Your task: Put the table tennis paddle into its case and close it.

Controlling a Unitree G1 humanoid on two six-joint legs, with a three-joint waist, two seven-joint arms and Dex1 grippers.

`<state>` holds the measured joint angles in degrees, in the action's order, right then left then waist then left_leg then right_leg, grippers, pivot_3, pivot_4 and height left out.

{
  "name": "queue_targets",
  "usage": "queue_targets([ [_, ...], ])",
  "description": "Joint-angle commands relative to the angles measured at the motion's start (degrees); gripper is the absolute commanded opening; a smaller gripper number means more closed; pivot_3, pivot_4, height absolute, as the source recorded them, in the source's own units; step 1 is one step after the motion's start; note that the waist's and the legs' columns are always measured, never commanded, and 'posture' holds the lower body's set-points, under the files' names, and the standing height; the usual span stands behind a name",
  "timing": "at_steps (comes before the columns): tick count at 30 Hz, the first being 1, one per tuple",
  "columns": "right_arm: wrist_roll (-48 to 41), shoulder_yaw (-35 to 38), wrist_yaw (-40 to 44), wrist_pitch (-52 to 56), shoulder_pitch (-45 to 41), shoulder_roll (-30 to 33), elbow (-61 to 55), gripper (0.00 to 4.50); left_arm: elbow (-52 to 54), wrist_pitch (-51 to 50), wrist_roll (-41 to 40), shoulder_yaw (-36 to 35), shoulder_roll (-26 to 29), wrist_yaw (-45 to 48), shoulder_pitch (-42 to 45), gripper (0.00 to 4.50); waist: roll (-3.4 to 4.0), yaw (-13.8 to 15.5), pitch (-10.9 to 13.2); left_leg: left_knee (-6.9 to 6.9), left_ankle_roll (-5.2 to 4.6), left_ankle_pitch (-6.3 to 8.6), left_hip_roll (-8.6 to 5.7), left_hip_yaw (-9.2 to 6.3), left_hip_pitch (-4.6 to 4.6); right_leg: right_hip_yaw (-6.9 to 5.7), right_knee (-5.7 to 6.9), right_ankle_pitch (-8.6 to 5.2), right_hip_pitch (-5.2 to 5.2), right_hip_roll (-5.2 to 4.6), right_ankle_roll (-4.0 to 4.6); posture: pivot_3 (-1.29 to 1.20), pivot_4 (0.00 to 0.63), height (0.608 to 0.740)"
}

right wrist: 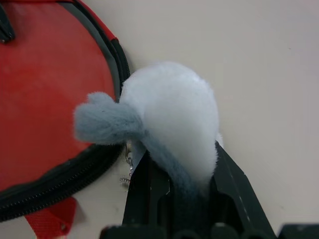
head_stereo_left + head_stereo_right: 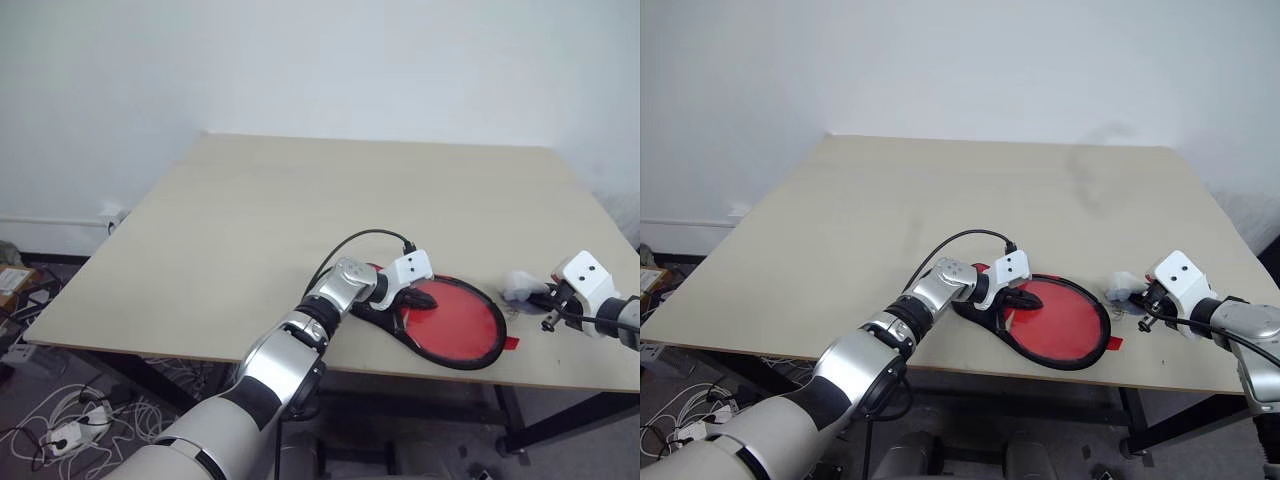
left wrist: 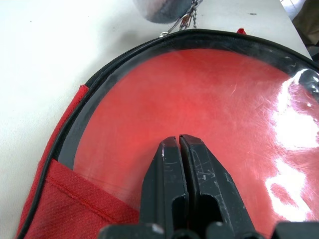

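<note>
- Lying flat near the front edge of a pale wooden table (image 2: 300, 200): the case (image 2: 455, 320), red side up, clear panel glinting, black zipper rim all round, a small red tab (image 2: 511, 343) poking out toward the table edge.
- Wide bare tabletop behind and to the left of it; white wall beyond, cables on the floor (image 2: 60, 420) at left.
- Pressed tip-down on the clear panel, fingers closed tight together and gripping nothing: the left gripper (image 3: 179, 149).
- Just beside the case's right rim, clamped on a white-grey plush toy (image 1: 169, 119) with a thin metal chain dangling by the zipper: the right gripper (image 1: 182, 169).
- Red showing through the panel; cannot tell whether that is the paddle's blade or only the lining.
</note>
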<state>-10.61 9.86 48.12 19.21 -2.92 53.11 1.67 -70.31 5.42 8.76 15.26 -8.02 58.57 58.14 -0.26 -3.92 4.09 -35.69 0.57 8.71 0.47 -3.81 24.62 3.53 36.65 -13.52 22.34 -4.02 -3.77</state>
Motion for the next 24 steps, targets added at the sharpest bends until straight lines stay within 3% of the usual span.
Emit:
queue_targets([
  [1, 1.48, 2.62, -0.26, -1.59, 0.38, 2.35, 0.42, 0.3, -0.25, -0.29, 0.56, 0.12, -0.73, -0.22, -0.1, 0.0, 0.0, 0.0, 0.0, 0.0, 0.0, 0.0, 0.0, 0.0, 0.0, 0.0, 0.0, 0.0, 0.0, -0.01, 0.0, 0.0, 0.0, 0.74],
  [24, -4.89, 7.86, 10.82, 1.73, 11.59, 4.75, -8.7, 0.3, -0.35, -0.17, 0.57, 0.24, -1.29, -0.6, -0.22, 0.0, -0.02, 0.05, 0.01, -0.05, -0.01, 0.01, -0.01, -0.02, 0.0, -0.07, -0.01, -0.05, -0.03, -0.05, -0.07, 0.0, 0.0, 0.74],
])
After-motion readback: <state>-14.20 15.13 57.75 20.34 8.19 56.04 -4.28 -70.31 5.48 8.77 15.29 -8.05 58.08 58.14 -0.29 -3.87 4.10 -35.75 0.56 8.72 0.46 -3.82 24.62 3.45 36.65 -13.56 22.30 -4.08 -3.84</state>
